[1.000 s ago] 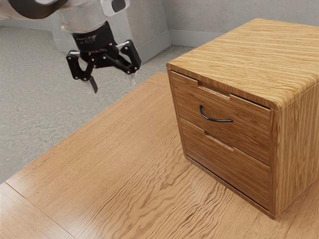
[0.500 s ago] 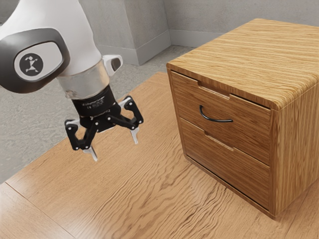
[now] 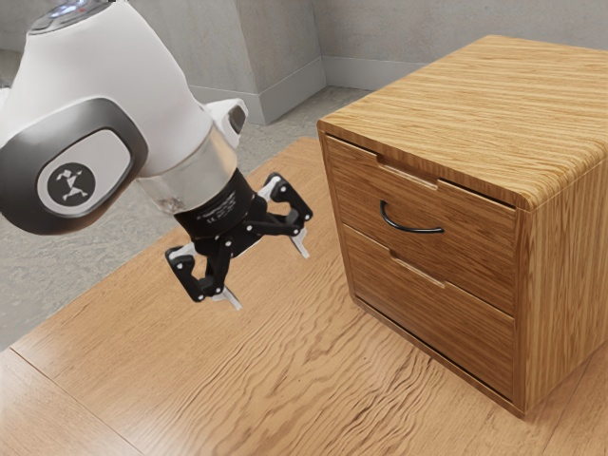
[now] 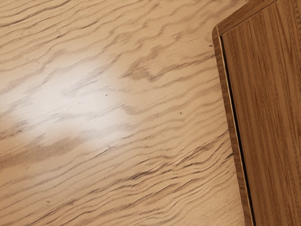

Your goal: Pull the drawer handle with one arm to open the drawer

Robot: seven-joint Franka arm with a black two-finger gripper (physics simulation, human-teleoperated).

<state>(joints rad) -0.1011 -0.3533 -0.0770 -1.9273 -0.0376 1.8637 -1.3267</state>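
Two changes are on record for the last second. Over the tabletop [image 3: 285, 380], the arm [image 3: 114, 104] has come down from high above the far edge to low over the boards. It has also shifted toward the wooden cabinet [image 3: 494, 104], which stands on the tabletop's side at the exterior view's right. The wrist view confirms this: the cabinet's front edge [image 4: 268, 117] is now beside the hand. Assessment: the approach is under way, and neither contact nor pulling has begun.

The upper drawer [image 3: 465, 252] sits flush in the cabinet front and is judged closed. The lower drawer [image 3: 427, 313] is likewise closed.

The hand [image 3: 268, 277] is released, with fingers spread wide and nothing between them. It has tilted so that its opening begins to face the cabinet.

The black curved handle [image 3: 410, 226] lies on the upper drawer's face. It is above the hand's level and apart from it, toward the exterior view's right. Bare tabletop lies between the two.
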